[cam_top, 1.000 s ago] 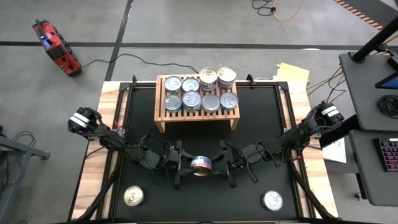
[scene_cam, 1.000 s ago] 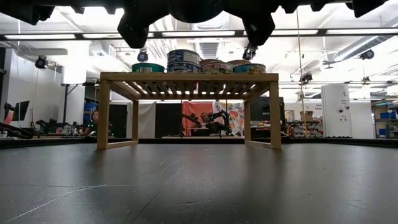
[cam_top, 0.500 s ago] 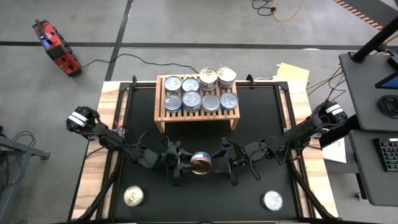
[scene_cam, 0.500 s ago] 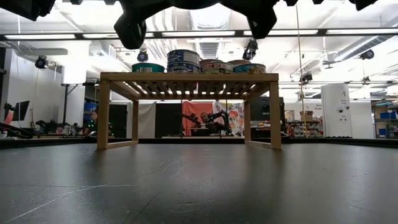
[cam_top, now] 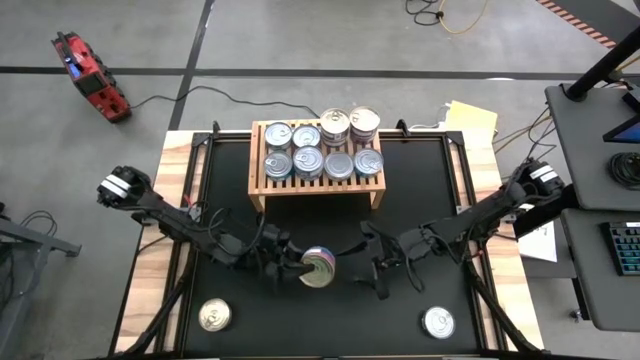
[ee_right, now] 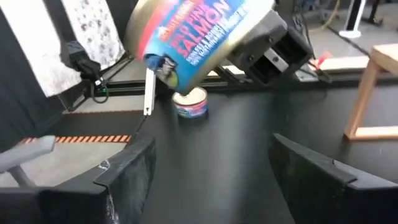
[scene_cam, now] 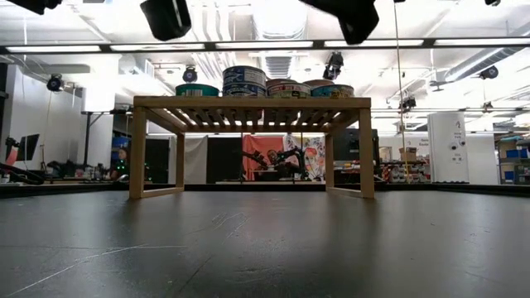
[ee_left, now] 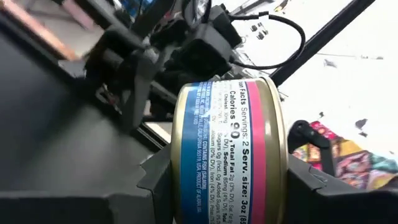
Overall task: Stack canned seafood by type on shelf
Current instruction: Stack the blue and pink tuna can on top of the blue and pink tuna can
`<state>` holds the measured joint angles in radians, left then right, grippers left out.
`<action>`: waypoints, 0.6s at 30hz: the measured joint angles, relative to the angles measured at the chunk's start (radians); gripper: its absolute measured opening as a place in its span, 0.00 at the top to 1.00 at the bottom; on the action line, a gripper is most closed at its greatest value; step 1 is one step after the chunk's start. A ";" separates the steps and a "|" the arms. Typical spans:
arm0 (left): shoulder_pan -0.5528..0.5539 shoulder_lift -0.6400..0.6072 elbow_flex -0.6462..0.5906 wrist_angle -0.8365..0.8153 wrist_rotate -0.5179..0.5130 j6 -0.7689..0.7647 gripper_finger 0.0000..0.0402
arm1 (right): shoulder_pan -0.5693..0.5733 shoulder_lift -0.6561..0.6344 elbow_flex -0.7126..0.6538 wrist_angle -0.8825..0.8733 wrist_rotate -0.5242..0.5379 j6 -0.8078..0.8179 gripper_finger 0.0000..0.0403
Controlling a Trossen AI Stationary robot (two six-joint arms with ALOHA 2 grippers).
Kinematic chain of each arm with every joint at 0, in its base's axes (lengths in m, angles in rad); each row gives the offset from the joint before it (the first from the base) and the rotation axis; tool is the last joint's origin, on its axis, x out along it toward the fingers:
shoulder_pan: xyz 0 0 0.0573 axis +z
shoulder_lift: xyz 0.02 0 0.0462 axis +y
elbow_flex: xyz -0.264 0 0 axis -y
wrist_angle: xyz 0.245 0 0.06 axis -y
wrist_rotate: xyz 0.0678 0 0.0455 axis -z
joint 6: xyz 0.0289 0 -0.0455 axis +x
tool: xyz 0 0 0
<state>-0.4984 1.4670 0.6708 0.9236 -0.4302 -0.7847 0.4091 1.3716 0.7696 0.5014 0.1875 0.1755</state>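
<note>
One salmon can (cam_top: 320,268) is all I carry, clamped between my left gripper's (cam_top: 304,270) fingers (ee_left: 155,186) by its lid and base, raised above the black mat (cam_top: 400,200) in front of the shelf (cam_top: 258,196) and tipped so its blue and pink label shows from above. My right gripper (cam_top: 372,270) hangs just beside it with its fingers (ee_right: 127,174) spread and nothing between them, so the whole weight sits on one side now. The trouble I foresee is the tilt: if I swing toward the shelf with the can canted like this, I judge it could land on its rim and roll off the slats. The shelf already bears more than eight cans (cam_top: 323,146) in two rows, packed close, with two tall stacks (cam_top: 365,124) at the far right, and a careless approach might clip one of those and topple it. My right arm is near enough that a hasty move by either arm could knock the can loose. Smooth metal faces may slip if I loosen even a little. Two more cans wait on the mat, one at the near left (cam_top: 214,317) and one at the near right (cam_top: 438,321); I cannot read their labels from here, so matching types is a guess.
</note>
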 joint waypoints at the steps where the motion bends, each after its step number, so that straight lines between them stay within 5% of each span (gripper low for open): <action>1: 0.000 -0.007 0.000 -0.013 0.003 -0.029 0.58 | 0.006 -0.002 0.000 0.005 0.000 -0.020 0.27; 9: 0.002 -0.034 -0.053 -0.091 0.031 -0.393 0.58 | 0.096 -0.009 0.000 0.051 0.027 -0.324 0.33; 18: 0.002 -0.032 -0.078 -0.087 0.032 -0.582 0.58 | 0.185 0.028 0.051 0.049 0.140 -1.084 0.37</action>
<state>-0.4965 1.4349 0.5930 0.8364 -0.3986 -1.3671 0.5946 1.3996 0.8210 0.5508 0.3278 -0.9081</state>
